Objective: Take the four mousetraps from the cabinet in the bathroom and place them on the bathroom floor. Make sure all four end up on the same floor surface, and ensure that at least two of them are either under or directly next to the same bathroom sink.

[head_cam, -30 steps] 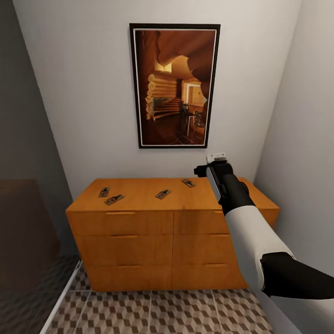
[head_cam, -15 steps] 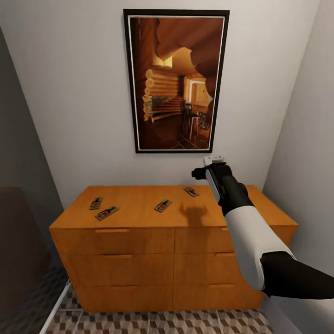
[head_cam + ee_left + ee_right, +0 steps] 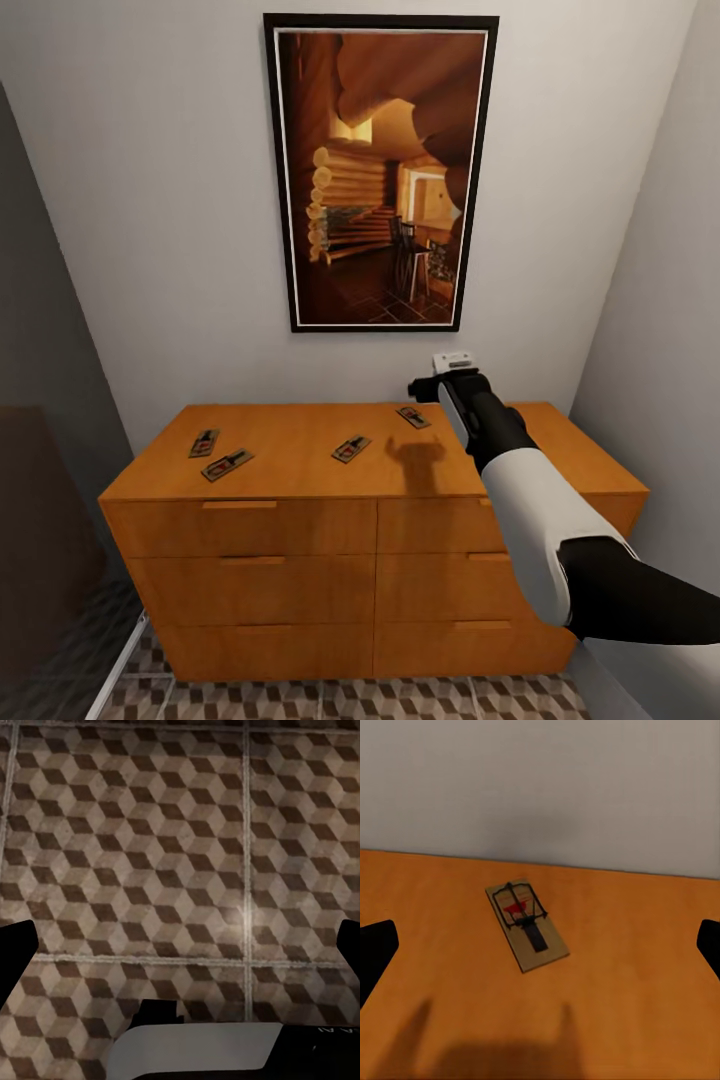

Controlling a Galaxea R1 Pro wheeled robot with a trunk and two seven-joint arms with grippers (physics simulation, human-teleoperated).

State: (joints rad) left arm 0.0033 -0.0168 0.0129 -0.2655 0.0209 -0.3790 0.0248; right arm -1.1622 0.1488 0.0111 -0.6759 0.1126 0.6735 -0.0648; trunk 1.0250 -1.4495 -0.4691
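Several mousetraps lie on the flat top of the orange-brown cabinet: two close together at the left, one in the middle and one at the back right. My right gripper hovers above the cabinet top just right of that back-right trap. In the right wrist view that mousetrap lies between the widely spread fingers of the open right gripper, below them and untouched. My left gripper is open over the cube-patterned bathroom floor, holding nothing.
A tall framed picture hangs on the white wall behind the cabinet. A grey wall stands close on the right and a dark panel on the left. A strip of tiled floor shows before the cabinet.
The head view has drawn closer to the cabinet, which looks larger now. My right gripper has edged slightly left, nearer the back-right mousetrap. No trap has moved.
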